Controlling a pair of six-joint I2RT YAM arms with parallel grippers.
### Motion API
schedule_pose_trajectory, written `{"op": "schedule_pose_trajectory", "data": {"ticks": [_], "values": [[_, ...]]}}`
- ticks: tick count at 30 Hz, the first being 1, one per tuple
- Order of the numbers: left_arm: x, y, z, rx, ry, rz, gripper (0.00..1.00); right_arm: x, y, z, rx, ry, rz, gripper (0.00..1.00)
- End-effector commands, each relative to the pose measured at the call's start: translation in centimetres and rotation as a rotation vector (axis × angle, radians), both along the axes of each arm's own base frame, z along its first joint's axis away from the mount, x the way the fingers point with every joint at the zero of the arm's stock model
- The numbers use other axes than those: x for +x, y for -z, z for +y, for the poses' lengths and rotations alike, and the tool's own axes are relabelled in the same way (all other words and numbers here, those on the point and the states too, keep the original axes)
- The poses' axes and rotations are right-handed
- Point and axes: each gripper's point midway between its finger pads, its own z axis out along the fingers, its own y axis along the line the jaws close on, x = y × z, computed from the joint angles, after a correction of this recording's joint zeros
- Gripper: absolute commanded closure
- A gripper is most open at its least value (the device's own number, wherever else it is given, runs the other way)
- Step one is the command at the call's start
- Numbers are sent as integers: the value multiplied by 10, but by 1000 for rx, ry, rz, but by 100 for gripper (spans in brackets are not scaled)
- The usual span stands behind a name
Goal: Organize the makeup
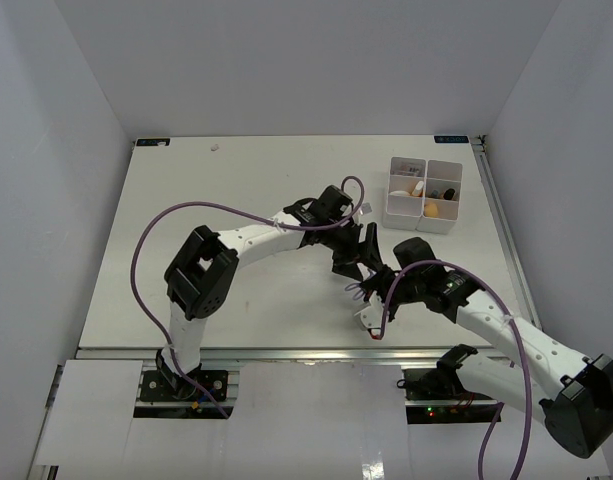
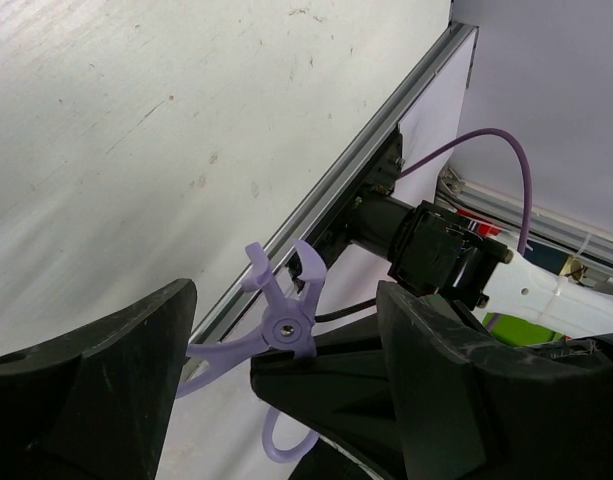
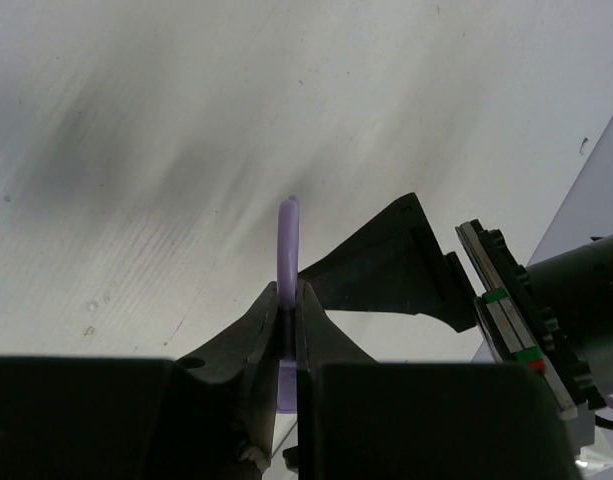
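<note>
Two claws meet mid-table: the right gripper (image 3: 289, 300) pinches a lilac scissor-like tool (image 2: 283, 328) that sits edge-on, pointing straight out past its fingertips and lying inside the wide-open left gripper (image 2: 284, 305) — the nearer free claw — with the white box (image 1: 418, 222) farther out, to the right.

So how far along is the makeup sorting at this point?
Nearly finished, it seems. Done: several small pieces already lie in the white box, among them a tan sponge. In hand: the right gripper is shut on a purple tool, held between the open fingers of the left gripper. Left: that tool must reach the box; no other loose makeup shows.
</note>
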Motion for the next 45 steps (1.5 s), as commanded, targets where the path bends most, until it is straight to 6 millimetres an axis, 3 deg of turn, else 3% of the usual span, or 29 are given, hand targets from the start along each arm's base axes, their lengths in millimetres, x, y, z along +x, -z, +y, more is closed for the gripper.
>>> {"op": "schedule_pose_trajectory", "data": {"ticks": [1,4,7,11,13,16,22,26,32,45], "values": [[22,-47,14,-48,-48,-113,15,-11,1,-2,20,1,30,92],[41,-58,33,-19,-114,-187,14,-19,1,-2,41,10,68,92],[71,-65,65,41,-218,-287,14,-24,2,-4,68,58,126,92],[103,-87,129,128,-366,-489,6,-11,-9,-9,159,207,198,92],[109,-98,163,179,-419,-624,2,9,-22,-14,235,294,193,92],[102,-103,194,199,-437,-755,2,45,-40,-30,369,461,282,92],[74,-86,237,241,-429,-943,2,116,-73,-52,503,635,344,92],[62,-79,258,290,-442,-1008,2,151,-88,-54,522,664,305,92],[50,-95,267,237,-490,-1078,2,186,-90,-61,506,680,282,92],[44,-102,263,198,-472,-1083,2,224,-77,-78,544,737,365,92]]}}
